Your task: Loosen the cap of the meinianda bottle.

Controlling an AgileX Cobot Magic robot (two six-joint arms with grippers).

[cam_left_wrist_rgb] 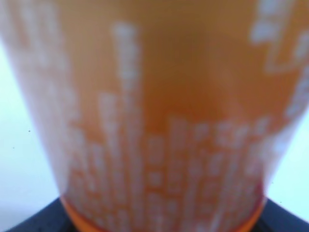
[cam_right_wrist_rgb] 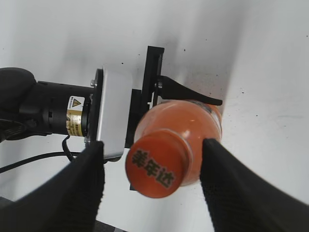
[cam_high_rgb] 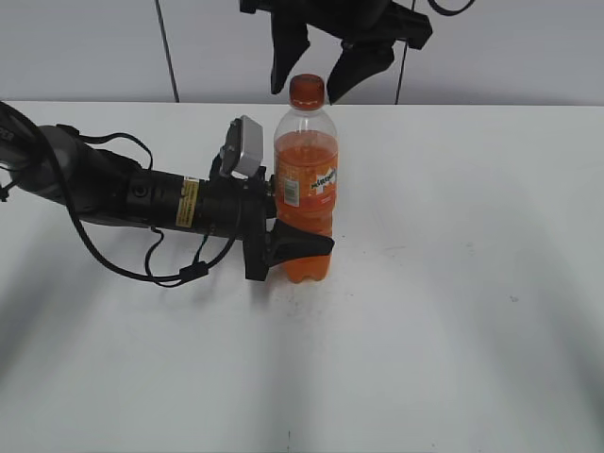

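Note:
The meinianda bottle [cam_high_rgb: 307,170] stands upright on the white table, filled with orange drink. Its orange cap [cam_high_rgb: 307,90] is on top. My left gripper [cam_high_rgb: 307,238] reaches in from the left and is shut on the bottle's lower body; the blurred label [cam_left_wrist_rgb: 159,121] fills the left wrist view. My right gripper [cam_high_rgb: 321,71] hangs over the cap, open, one finger on each side. In the right wrist view the cap [cam_right_wrist_rgb: 157,165] sits between the black fingers [cam_right_wrist_rgb: 91,183] of the right gripper [cam_right_wrist_rgb: 153,157], with a gap on both sides.
The left arm [cam_high_rgb: 123,193] lies low across the table's left half, its cable [cam_high_rgb: 142,269] looping in front. A grey wall [cam_high_rgb: 491,47] rises behind the table's far edge. White tabletop [cam_high_rgb: 453,311] spreads to the right and front.

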